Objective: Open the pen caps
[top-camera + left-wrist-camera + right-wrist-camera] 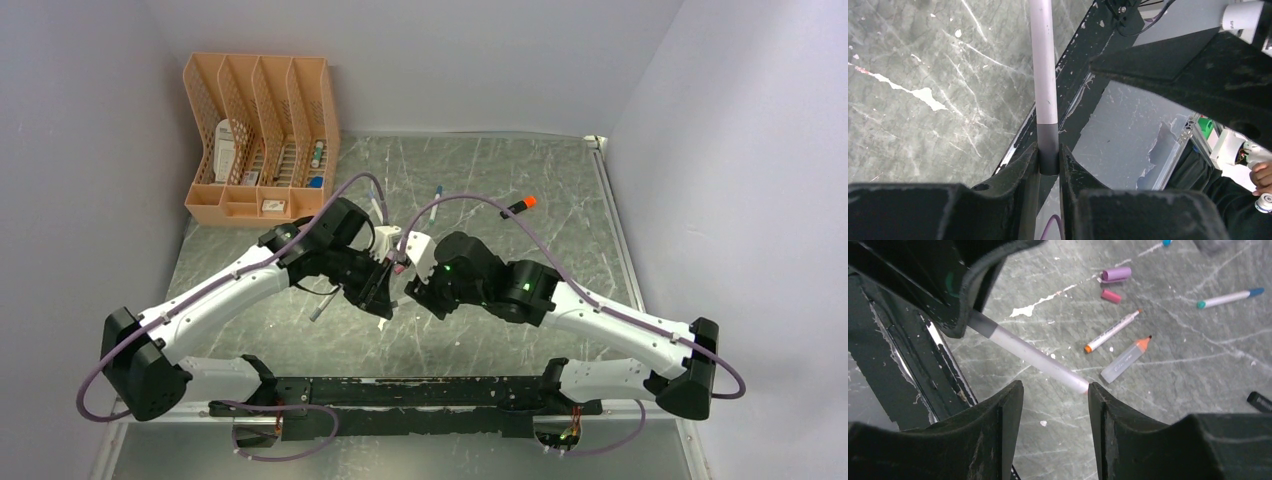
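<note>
My left gripper point(1049, 150) is shut on the dark grey end of a pale pen barrel point(1044, 75), which sticks straight out beyond its fingers. In the right wrist view that pen point(1028, 352) runs down from the left gripper, and its bare pinkish end lies beside one fingertip of my right gripper point(1055, 387). That gripper stands open with nothing between its jaws. A purple pen cap point(1116, 274) and a pink pen cap point(1111, 296) lie loose on the table. From above, the two grippers point(383, 290) point(418, 290) meet over the middle of the table.
On the table lie a white pen with an orange tip point(1112, 331), a short grey piece with an orange point point(1122, 360) and a pen with a blue cap point(1228, 298). A black marker with an orange end point(518, 206) lies far right. An orange desk organiser point(262, 140) stands at the back left.
</note>
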`<state>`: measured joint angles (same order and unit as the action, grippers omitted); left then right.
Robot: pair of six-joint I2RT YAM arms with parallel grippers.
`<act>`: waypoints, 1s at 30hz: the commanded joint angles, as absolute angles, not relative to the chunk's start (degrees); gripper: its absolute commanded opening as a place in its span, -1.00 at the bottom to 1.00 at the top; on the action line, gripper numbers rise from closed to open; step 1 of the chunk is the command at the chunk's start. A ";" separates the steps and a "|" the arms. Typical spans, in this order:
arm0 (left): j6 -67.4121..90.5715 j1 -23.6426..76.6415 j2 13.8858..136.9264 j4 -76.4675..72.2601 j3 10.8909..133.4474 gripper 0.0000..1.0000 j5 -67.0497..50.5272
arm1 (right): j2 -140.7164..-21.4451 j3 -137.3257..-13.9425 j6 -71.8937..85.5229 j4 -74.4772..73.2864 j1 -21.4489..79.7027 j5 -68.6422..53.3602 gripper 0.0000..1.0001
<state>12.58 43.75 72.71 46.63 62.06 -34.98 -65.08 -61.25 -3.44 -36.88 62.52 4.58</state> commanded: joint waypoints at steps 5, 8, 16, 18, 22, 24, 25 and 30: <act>10.99 44.57 70.31 47.29 65.04 -0.44 -41.04 | -65.85 -59.90 -9.47 -31.37 64.76 3.54 0.01; 10.82 44.64 69.87 47.52 65.51 -0.44 -41.84 | -66.48 -59.63 -9.95 -30.56 65.15 3.64 0.01; 10.94 44.65 68.75 46.70 65.90 -0.43 -42.97 | -67.85 -58.96 -10.11 -30.43 66.03 8.23 -0.14; 11.13 44.64 68.52 46.25 65.99 -0.44 -42.69 | -67.24 -58.53 -9.67 -30.28 66.08 8.21 -0.12; 11.99 44.65 68.41 44.61 65.95 -0.44 -42.97 | -66.15 -57.66 -9.66 -28.71 66.39 7.72 0.01; 11.77 44.65 68.92 44.65 66.23 -0.44 -43.29 | -66.45 -55.76 -9.87 -27.84 66.52 9.67 0.02; 11.68 44.65 69.15 44.79 66.39 -0.44 -43.40 | -66.68 -55.65 -10.15 -27.78 66.59 10.34 0.01; 11.70 44.65 69.60 44.17 66.80 -0.44 -44.26 | -67.62 -55.34 -10.73 -26.22 67.05 13.96 -0.34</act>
<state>11.64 44.01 69.76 46.15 64.23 -40.12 -67.11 -56.34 -10.15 -28.82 66.98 8.64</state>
